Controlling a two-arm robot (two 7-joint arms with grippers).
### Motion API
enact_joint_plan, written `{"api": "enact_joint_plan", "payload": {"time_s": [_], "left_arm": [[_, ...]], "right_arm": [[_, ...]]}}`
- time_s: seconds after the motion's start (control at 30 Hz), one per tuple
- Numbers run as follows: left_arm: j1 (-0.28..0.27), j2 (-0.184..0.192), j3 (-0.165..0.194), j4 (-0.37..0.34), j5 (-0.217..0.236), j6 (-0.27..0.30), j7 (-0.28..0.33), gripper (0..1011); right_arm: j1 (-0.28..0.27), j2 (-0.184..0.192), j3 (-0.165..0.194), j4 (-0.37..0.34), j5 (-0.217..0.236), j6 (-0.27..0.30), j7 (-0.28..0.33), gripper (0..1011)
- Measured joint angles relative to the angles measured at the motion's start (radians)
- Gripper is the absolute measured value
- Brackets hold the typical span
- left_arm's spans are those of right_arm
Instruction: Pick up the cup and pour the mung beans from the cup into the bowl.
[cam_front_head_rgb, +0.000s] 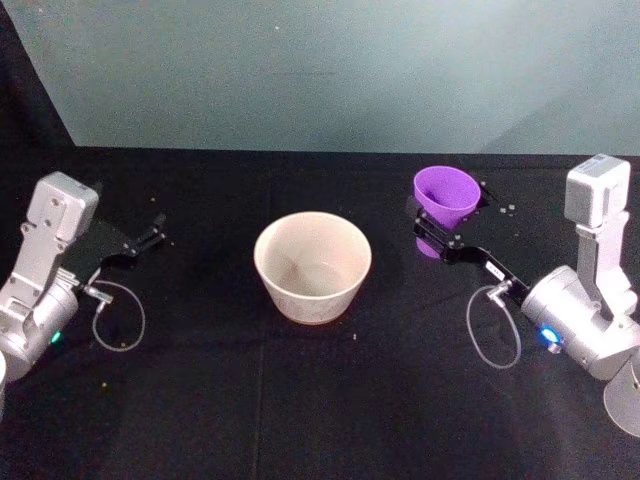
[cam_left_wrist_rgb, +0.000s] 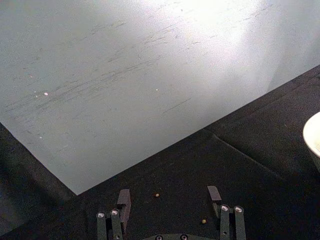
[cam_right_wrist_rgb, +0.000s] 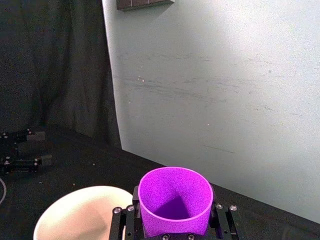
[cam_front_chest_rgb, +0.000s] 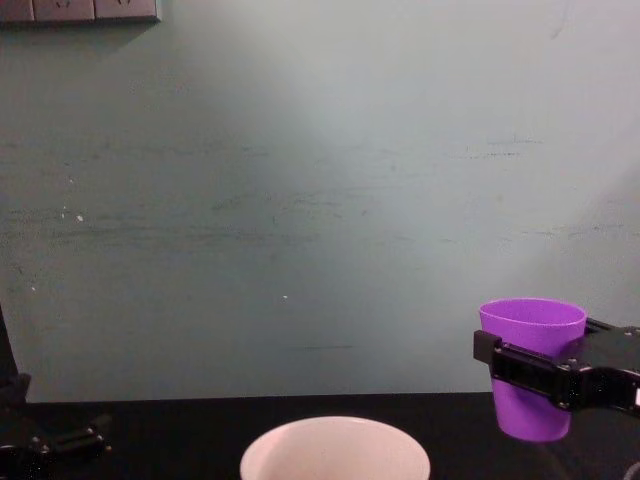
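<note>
Black cloth (cam_front_head_rgb: 300, 400) covers our table. Our right gripper (cam_front_head_rgb: 430, 225) pinches the cup (cam_front_head_rgb: 447, 192), upright beside the bowl (cam_front_head_rgb: 312, 265); we judge pouring not yet done. Left gripper (cam_front_head_rgb: 157, 229) rests spread, parked.

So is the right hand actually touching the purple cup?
Touching. In the right wrist view the right hand presses its fingers against both sides of the cup.

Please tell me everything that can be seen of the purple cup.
The cup is a small purple tumbler, plastic by its look, without handle, narrowing toward the base. It is upright, and its inside shows purple down to the bottom. The right gripper is shut on its wall from both sides. It is right of the bowl, apart from it.
</note>
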Motion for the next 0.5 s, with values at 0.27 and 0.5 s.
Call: {"api": "enact_joint_plan", "payload": {"time_s": [0.27, 0.5], "left_arm": [[0.000, 0.000, 0.000, 0.000, 0.000, 0.000, 0.000, 1000], [0.000, 0.000, 0.000, 0.000, 0.000, 0.000, 0.000, 1000]], "right_arm": [[0.000, 0.000, 0.000, 0.000, 0.000, 0.000, 0.000, 726], [0.000, 0.000, 0.000, 0.000, 0.000, 0.000, 0.000, 726]]}}
